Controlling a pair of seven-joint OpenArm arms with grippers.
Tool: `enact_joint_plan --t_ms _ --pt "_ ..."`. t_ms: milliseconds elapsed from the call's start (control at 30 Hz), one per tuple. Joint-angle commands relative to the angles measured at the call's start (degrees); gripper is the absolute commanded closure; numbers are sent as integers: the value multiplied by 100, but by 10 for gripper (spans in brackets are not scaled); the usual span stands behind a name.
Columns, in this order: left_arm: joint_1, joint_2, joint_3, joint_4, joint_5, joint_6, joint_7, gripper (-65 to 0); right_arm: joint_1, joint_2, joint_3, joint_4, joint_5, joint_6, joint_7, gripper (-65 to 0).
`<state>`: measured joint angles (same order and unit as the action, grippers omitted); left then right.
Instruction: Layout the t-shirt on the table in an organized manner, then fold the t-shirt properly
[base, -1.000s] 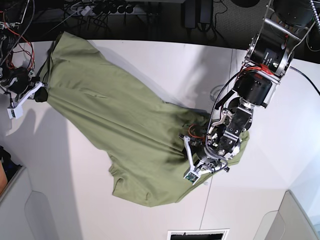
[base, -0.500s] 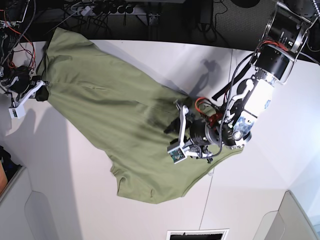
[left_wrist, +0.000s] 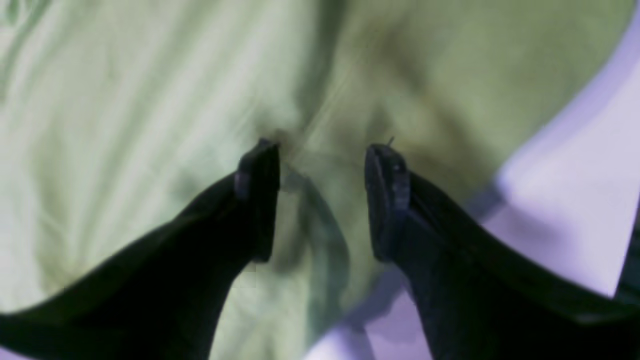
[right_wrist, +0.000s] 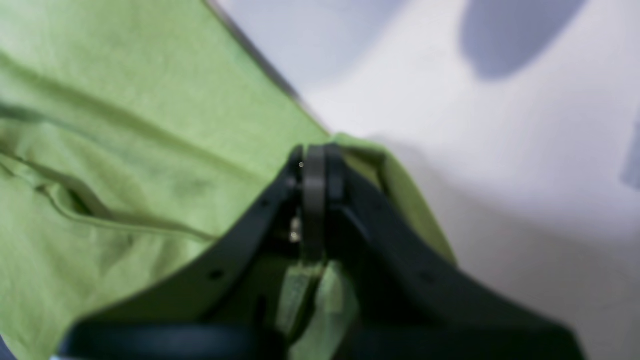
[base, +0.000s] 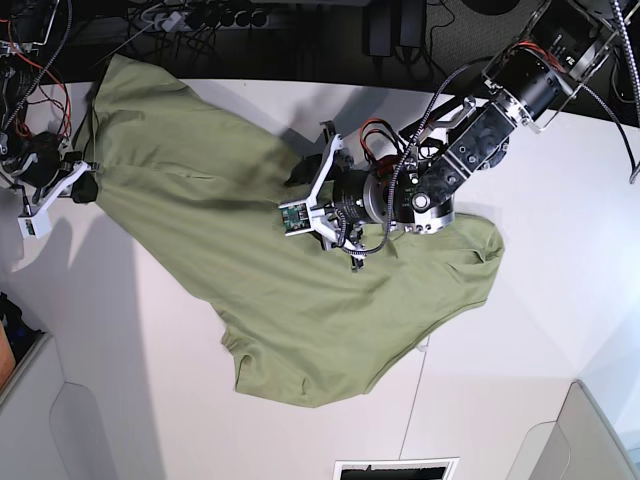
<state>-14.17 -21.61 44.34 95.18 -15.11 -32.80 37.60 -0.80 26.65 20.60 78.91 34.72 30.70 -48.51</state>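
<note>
Two black fingers (left_wrist: 257, 195) of my left gripper (left_wrist: 322, 200) stand parted over the t-shirt (left_wrist: 150, 125), nothing between them, table (left_wrist: 575, 175) at three o'clock; right wrist view: my right gripper (right_wrist: 314, 170) is pinched closed on the shirt's edge; base view: the shirt sprawls from ten o'clock toward four across the table.

The olive-green t-shirt (base: 250, 270) is lying rumpled and unfolded, stretching diagonally from the white counter's (base: 540, 330) far-left edge toward its near middle.
</note>
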Motion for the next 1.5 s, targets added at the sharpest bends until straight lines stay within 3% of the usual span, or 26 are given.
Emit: enact_joint_plan --t_ms 0,467,833,933,1067,1467 --pt "-122 52 -28 81 -26 22 -98 -308 74 107 35 92 22 17 24 0" --pt "-173 669 -17 -682 505 15 -299 -307 76 105 35 92 28 17 -98 0" --pt "-199 680 2 -780 461 -315 -243 -305 76 105 35 92 24 17 -72 0" --pt "-199 680 2 -780 129 -720 -68 -305 76 105 35 92 22 17 -50 0" --pt "-199 651 2 -780 -337 -720 155 -305 76 105 35 92 20 17 9 0" --pt "-282 656 0 -780 -350 -720 94 -305 74 105 35 92 22 15 -26 0"
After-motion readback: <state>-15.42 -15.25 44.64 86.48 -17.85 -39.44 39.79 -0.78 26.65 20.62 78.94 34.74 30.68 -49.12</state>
